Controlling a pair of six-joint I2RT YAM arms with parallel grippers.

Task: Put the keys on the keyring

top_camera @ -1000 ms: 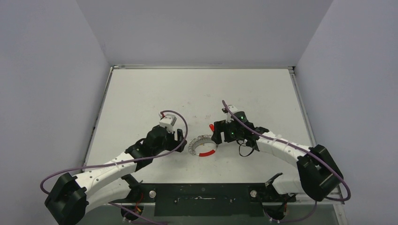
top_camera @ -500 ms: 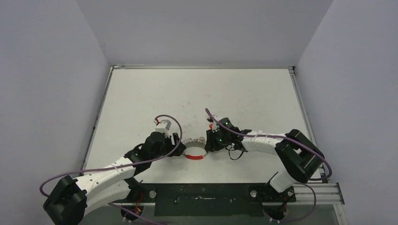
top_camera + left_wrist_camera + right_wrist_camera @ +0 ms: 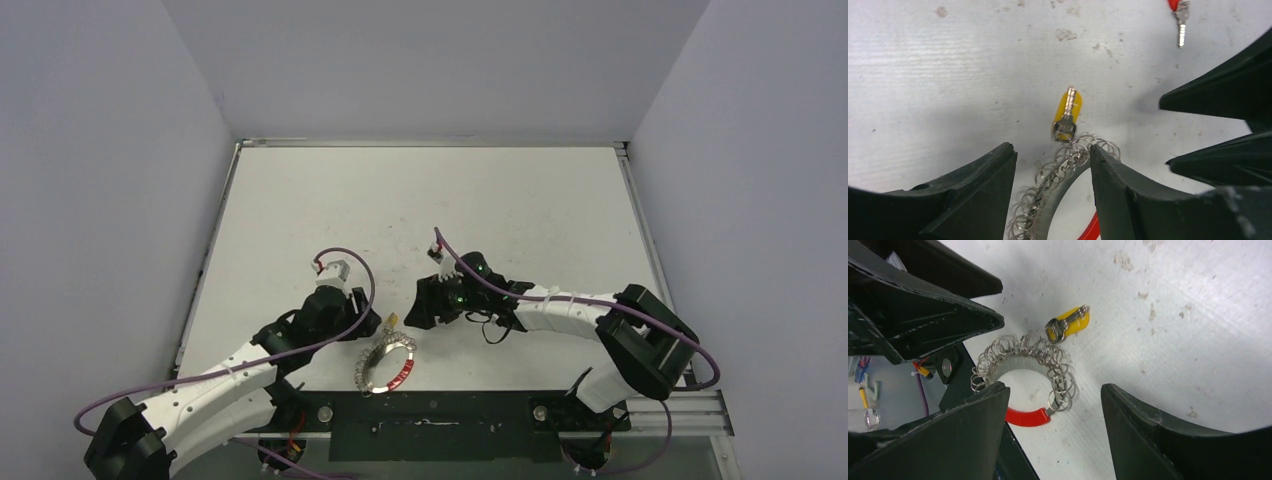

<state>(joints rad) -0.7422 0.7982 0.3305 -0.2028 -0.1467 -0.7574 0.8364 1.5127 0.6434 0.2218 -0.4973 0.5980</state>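
Note:
The keyring [image 3: 372, 368] lies by the table's near edge, a silvery coiled loop with a red sleeve [image 3: 1025, 416]. A yellow-headed key [image 3: 1066, 114] rests on the table with its head touching the coil; I cannot tell whether it is threaded. My left gripper [image 3: 1052, 150] is open and straddles the keyring's [image 3: 1058, 180] coiled arc, its right finger [image 3: 1118, 185] above the coil. My right gripper [image 3: 1055, 390] hangs open just above the keyring [image 3: 998, 352], gripping nothing. The red-headed key [image 3: 1180, 20] lies apart, farther out on the table; it is hidden in the top view.
The black mounting rail [image 3: 440, 425] runs just past the table's near edge [image 3: 480, 385], right beside the ring. Both grippers [image 3: 375, 333] [image 3: 412, 312] crowd together over the ring, fingers a short way apart. Grey walls enclose the table [image 3: 430, 200].
The keyring has slid toward the near edge and to the left. Both grippers followed it nearer and leftward. The yellow key now shows beside the ring.

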